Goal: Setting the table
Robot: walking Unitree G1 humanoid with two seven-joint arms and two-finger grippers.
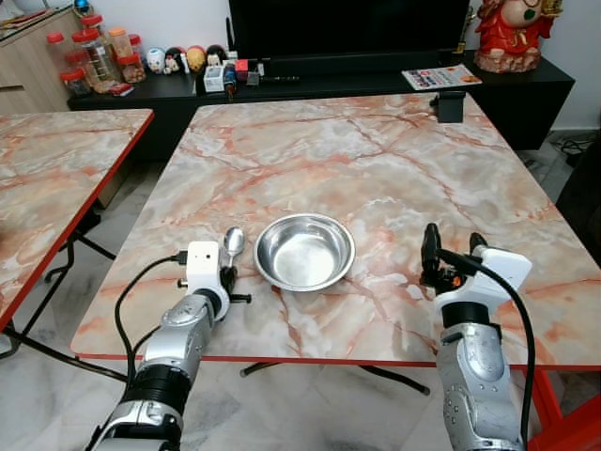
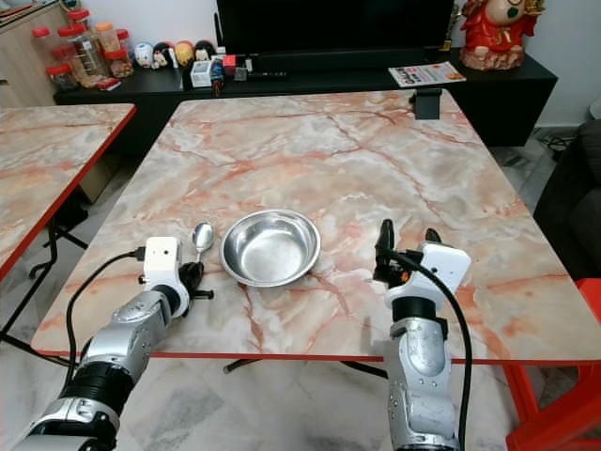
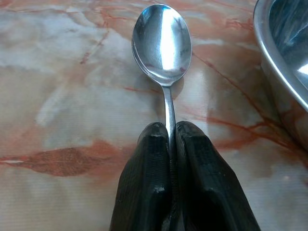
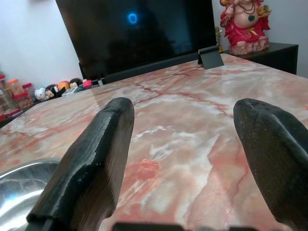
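- Shiny metal makes the bowl point(image 1: 304, 252), which sits on the pink and white marble counter point(image 1: 376, 160), near the edge closest to the robot.
- A silver spoon point(image 1: 233, 242) lies flat on the counter just beside the bowl, on the bowl's left side. Its round end points away from the robot.
- The left pincer point(image 3: 171, 144) is clenched on the spoon's thin handle. In the left wrist view the two black fingers point(image 3: 144, 183) press together with the handle between them.
- The spoon's round end does not touch the bowl, but it is close to the rim.
- The right pincer point(image 1: 451, 252) is on the right side of the bowl, a little way off from it, well above the counter. It is released, with its two black fingers point(image 4: 91, 178) spread wide and nothing between them.
- Far behind the bowl, at the back edge of the counter, stands a small black stand point(image 1: 450, 105).
- Past that is a low black shelf point(image 1: 526, 80) with a big dark screen point(image 1: 347, 26), a red figure point(image 1: 508, 34), some jars point(image 1: 92, 52) with red and orange lids, and small toys point(image 1: 188, 59).
- To the left of the bowl, across a gap, is a second marble counter point(image 1: 56, 169) with a red edge.
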